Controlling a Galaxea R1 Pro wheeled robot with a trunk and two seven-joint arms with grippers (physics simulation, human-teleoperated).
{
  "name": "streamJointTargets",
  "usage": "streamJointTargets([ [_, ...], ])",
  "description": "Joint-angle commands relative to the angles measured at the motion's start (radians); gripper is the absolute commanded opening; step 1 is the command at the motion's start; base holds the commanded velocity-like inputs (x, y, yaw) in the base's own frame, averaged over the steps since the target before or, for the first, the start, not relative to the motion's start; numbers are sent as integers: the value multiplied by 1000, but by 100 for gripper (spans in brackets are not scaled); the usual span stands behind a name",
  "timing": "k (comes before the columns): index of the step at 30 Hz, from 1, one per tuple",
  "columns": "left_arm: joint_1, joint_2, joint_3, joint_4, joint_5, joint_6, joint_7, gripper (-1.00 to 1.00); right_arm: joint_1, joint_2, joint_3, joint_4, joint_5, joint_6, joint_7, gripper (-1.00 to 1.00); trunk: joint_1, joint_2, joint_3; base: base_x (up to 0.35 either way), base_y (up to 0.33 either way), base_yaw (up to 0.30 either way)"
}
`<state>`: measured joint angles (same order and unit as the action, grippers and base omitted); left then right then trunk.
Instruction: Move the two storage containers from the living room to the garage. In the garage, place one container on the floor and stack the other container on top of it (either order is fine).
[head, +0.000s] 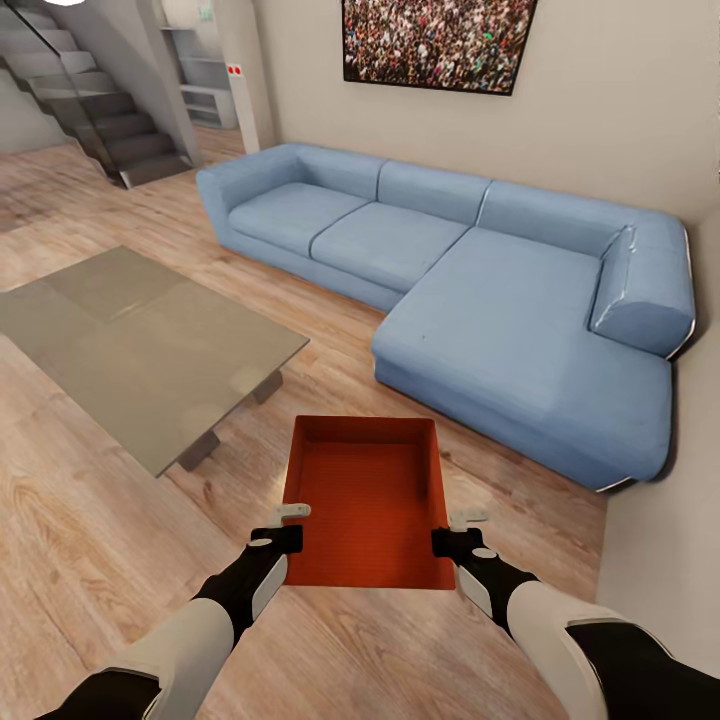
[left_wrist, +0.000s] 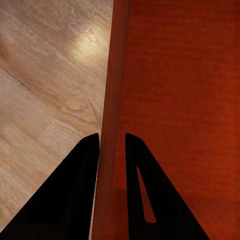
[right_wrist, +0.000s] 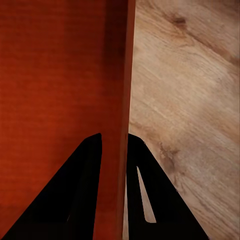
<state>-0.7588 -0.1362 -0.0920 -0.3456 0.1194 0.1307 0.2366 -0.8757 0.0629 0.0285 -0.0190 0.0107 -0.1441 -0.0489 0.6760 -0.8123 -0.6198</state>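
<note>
Both grippers, left gripper (head: 291, 525) and right gripper (head: 452, 532), pinch opposite long walls of 1 storage container (head: 366, 505), its long axis running straight out between the fingers, equally near both arms.

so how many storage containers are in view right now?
1. The storage container is held in front of the robot over the wood floor, left gripper and right gripper clamping opposite side walls. A second may be out of frame.

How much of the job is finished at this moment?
Nothing is delivered yet. One orange box is in hand: left gripper and right gripper each pinch a side wall, over wood floor beside the blue sofa. Carrying both boxes to the garage and stacking them remain.
</note>
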Motion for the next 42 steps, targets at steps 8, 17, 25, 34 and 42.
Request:
streamJointTargets([
  [8,0,0,1,-10,-7,4,13,-100,0,0,-7,5,-9,-3,-3,-100,0,-1,12,0,0,0],
  [17,0,0,1,-10,-6,4,13,-100,0,0,-7,5,-9,-3,-3,-100,0,-1,26,0,0,0],
  [25,0,0,1,-10,-6,4,13,-100,0,-1,-7,5,-9,-3,-3,-100,0,-1,38,0,0,0],
  [34,0,0,1,-10,-6,4,13,-100,0,-1,-7,5,-9,-3,-3,-100,0,-1,52,0,0,0],
  [42,0,0,1,-11,-6,4,13,-100,0,-1,-7,5,-9,-3,-3,-100,0,-1,65,0,0,0],
])
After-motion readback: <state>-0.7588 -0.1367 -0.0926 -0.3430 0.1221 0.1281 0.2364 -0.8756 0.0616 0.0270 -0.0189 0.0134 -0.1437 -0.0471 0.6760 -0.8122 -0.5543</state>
